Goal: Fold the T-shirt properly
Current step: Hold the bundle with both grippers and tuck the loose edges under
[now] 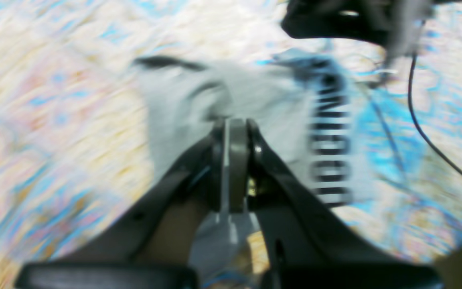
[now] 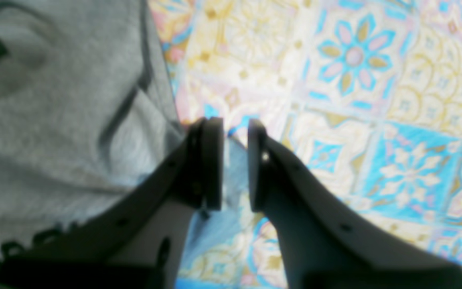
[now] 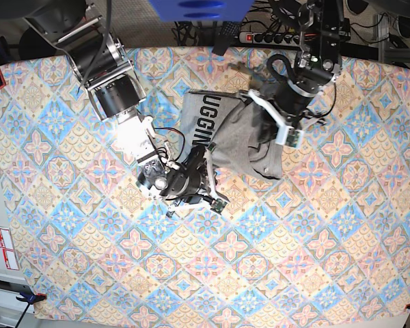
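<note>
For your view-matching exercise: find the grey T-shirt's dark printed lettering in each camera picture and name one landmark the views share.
Left wrist: the lettering runs vertically right of centre, blurred, beside the left gripper.
Right wrist: partly in view at lower left, on the grey T-shirt cloth.
Base: upper centre, on the shirt's left edge.
Shared landmark: the patterned tablecloth under everything.

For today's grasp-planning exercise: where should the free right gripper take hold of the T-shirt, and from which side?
Judging by the overhead view: the T-shirt's near hem edge beside the right gripper, approached from the tablecloth side; that edge lies flat and exposed.
</note>
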You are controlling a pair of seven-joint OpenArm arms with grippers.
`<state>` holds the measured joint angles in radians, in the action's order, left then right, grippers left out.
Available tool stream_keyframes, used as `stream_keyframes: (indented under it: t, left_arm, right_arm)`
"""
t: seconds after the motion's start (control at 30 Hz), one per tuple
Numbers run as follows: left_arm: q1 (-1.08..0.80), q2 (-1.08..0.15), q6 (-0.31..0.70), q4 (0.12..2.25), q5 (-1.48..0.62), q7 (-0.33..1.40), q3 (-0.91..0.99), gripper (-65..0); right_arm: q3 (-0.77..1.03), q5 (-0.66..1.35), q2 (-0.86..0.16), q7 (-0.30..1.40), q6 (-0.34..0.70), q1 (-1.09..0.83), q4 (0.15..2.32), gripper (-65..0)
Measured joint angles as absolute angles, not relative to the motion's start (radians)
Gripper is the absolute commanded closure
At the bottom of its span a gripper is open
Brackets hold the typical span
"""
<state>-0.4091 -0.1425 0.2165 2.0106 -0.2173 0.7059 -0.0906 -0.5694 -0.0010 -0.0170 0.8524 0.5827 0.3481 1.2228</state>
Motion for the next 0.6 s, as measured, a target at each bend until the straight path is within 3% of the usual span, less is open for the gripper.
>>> stream_keyframes:
  t: [0.43, 0.6]
  left_arm:
    - [-0.287, -0.146, 0.212, 1.669, -0.216, 0.7, -0.246, 0.0]
    - [-0.3, -0.173, 0.211, 1.635, -0.215, 0.699, -0.294, 0.0]
  right_arm:
    - [-0.583, 0.008, -0.005, 0.849, 0.596, 0.366, 1.194, -10.1]
    - [-0.583, 0.007, -0.006, 0.845, 0.594, 0.368, 1.149, -10.1]
